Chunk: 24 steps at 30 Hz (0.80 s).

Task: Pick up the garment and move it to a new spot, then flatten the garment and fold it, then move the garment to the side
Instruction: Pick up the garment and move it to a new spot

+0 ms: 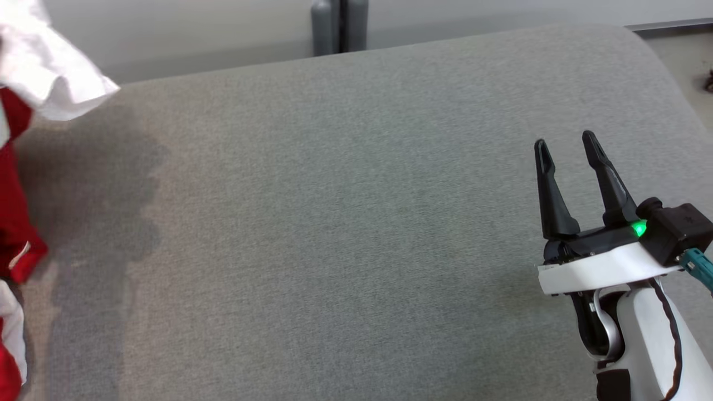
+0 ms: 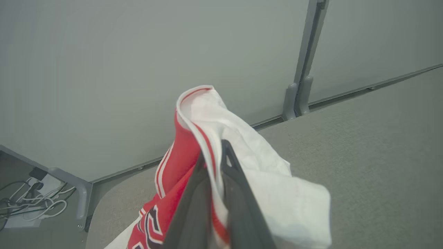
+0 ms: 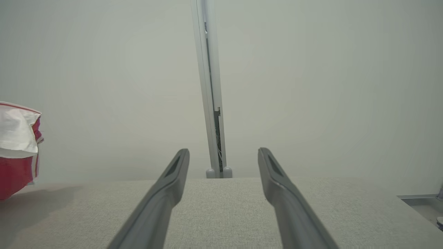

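Note:
The garment (image 1: 33, 83) is a red and white jersey hanging at the far left edge of the head view, lifted above the grey padded surface (image 1: 345, 223). In the left wrist view my left gripper (image 2: 213, 152) is shut on a fold of the garment (image 2: 249, 166), white cloth draping to the right and red cloth with dark lettering to the left. My right gripper (image 1: 565, 145) stands open at the right, well above the surface, nothing between its fingers. The right wrist view shows that gripper (image 3: 223, 152) open and the garment (image 3: 17, 138) hanging at the far left.
A grey wall with a vertical post (image 1: 340, 25) stands behind the surface. Loose cables (image 2: 31, 200) lie on the floor past the surface's rounded left corner. The surface's right end has a rounded corner.

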### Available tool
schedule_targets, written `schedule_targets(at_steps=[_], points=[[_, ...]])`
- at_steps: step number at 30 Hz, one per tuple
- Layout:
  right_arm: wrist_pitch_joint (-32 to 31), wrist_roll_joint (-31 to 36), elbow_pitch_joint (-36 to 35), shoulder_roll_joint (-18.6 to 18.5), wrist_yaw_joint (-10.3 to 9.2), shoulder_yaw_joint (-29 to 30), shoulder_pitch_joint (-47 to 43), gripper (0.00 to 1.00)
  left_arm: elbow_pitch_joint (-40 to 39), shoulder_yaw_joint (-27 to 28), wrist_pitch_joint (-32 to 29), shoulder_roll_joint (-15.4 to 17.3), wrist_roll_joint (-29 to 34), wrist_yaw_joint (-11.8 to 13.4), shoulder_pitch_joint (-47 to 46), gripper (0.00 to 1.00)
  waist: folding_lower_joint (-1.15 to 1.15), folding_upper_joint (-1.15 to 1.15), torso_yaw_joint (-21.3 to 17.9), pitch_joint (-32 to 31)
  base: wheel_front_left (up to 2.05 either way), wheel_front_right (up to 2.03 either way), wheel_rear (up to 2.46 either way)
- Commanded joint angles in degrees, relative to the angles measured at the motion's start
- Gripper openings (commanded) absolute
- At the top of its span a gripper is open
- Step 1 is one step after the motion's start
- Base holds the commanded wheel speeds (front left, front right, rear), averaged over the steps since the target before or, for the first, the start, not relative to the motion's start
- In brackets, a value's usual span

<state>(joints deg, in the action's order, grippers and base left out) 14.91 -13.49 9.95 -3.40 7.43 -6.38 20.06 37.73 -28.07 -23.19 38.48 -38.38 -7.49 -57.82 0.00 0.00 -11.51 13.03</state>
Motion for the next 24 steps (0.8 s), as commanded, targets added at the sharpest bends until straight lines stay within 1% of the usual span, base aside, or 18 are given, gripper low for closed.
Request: schedule_targets(at_steps=[1, 5, 8, 10, 12, 15, 18, 19, 20, 21, 24], points=[[0.3, -0.2, 0.1, 0.0, 0.11, 0.4, -0.9, 1.00, -2.2, -1.1, -0.1, -0.5, -0.6, 0.0, -0.8, 0.00, 0.00, 0.00, -1.3, -1.4, 0.00, 0.00, 0.00], [0.3, -0.4, 0.3, 0.1, 0.11, 0.6, -1.8, 1.00, -7.6, -3.4, -0.2, -1.9, -2.3, 0.0, -0.8, 0.00, 0.00, 0.00, -2.7, -2.9, 0.00, 0.00, 0.00], [0.3, -0.7, 0.6, 0.2, 0.11, 0.7, -2.0, 1.00, -11.6, -4.5, -0.3, -3.6, -3.6, 0.0, -0.9, 0.00, 0.00, 0.00, -3.7, -3.9, 0.00, 0.00, 0.00], [0.3, -0.8, 0.6, 0.3, 0.11, 0.8, -2.0, 1.00, -14.2, -5.1, -0.7, -5.3, -5.2, 0.0, -1.1, 0.00, 0.00, 0.00, -4.4, -4.4, 0.00, 0.00, 0.00], [0.3, -0.9, 0.5, 0.3, 0.11, 0.9, -2.3, 1.00, -16.6, -5.7, -1.0, -6.4, -5.9, 0.0, -1.6, 0.00, 0.00, 0.00, -5.0, -4.7, 0.00, 0.00, 0.00], [0.3, -1.2, 0.4, 0.4, 0.11, 1.1, -2.5, 1.00, -19.9, -6.4, -1.4, -9.0, -6.8, 0.2, -1.8, 0.00, 0.00, 0.00, -5.9, -4.7, 0.00, 0.00, 0.00], [0.3, -1.5, 0.3, 0.4, 0.11, 1.3, -2.8, 1.00, -22.3, -6.8, -1.1, -11.4, -7.7, 0.8, -2.0, 0.00, 0.00, 0.00, -6.6, -4.5, 0.00, 0.00, 0.00], [0.3, -1.5, 0.3, 0.4, 0.11, 1.3, -2.8, 1.00, -22.3, -6.8, -1.1, -11.4, -7.7, 0.8, -2.0, 0.00, 0.00, 0.00, -6.6, -4.5, 0.00, 0.00, 0.00], [0.3, -1.7, 0.3, 0.4, 0.11, 1.6, -2.7, 1.00, -23.5, -7.0, -1.2, -13.0, -8.5, 1.1, -1.6, 0.00, 0.00, 0.00, -7.0, -4.4, 0.00, 0.00, 0.00], [0.3, -1.7, 0.3, 0.4, 0.11, 1.6, -2.7, 1.00, -23.5, -7.0, -1.2, -13.0, -8.5, 1.1, -1.6, 0.00, 0.00, 0.00, -7.0, -4.4, 0.00, 0.00, 0.00], [0.3, -2.1, -0.1, 0.4, 0.11, 1.9, -2.8, 1.00, -24.8, -7.7, -1.1, -15.0, -9.7, 1.3, 0.2, 0.00, 0.00, 0.00, -7.1, -3.9, 0.00, 0.00, 0.00]])
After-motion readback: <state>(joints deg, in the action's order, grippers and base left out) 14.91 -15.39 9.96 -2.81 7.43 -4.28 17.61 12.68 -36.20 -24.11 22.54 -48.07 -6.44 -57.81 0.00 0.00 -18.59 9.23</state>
